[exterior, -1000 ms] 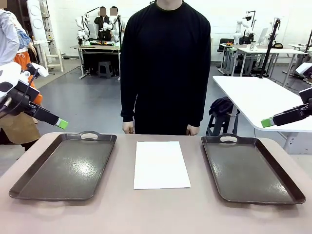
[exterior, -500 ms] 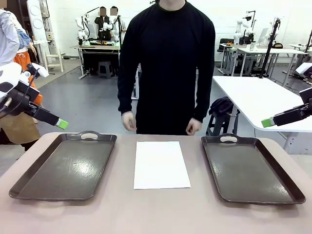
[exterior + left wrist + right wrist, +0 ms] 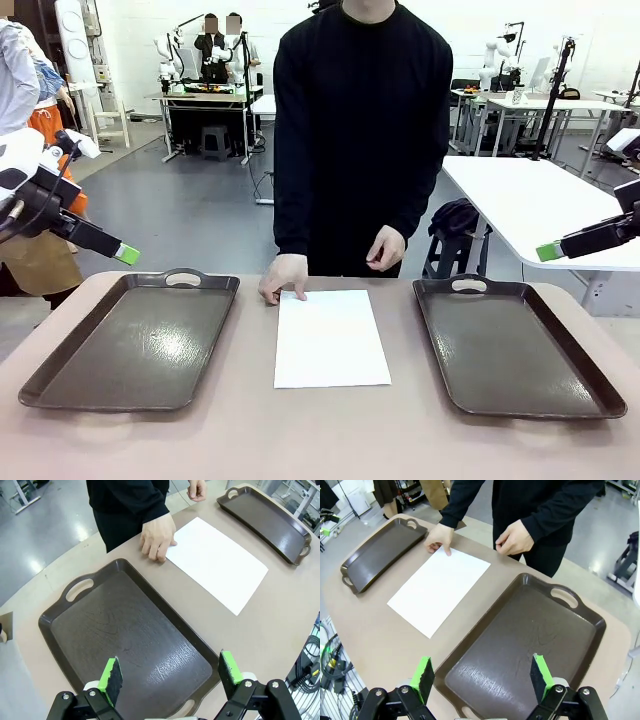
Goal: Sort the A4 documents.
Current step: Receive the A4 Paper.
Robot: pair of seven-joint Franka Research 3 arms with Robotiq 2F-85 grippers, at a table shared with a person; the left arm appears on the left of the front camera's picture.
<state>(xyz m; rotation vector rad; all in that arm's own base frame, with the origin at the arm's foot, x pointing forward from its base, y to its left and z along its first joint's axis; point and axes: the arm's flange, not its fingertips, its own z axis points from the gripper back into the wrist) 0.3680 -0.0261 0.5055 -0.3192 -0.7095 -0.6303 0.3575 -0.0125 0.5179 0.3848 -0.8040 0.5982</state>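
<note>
A plain white rectangular A4 paper sheet (image 3: 332,338) is seen lying flat on the beige table (image 3: 320,440), between two dark brown handled trays, the left tray (image 3: 130,345) and the right tray (image 3: 515,345). Its far left corner is touched by the fingertips of the person's hand (image 3: 283,277), which is loosely spread, palm down, with nothing grasped. The sheet's long axis runs near to far. The left gripper (image 3: 171,669) and right gripper (image 3: 481,672) are held raised, jaws wide apart and empty.

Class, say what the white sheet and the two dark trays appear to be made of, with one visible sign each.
White sheet: paper, matt, thin, lying flat. Left tray and right tray: probably moulded plastic, dark brown, grained floor catching glare.
</note>
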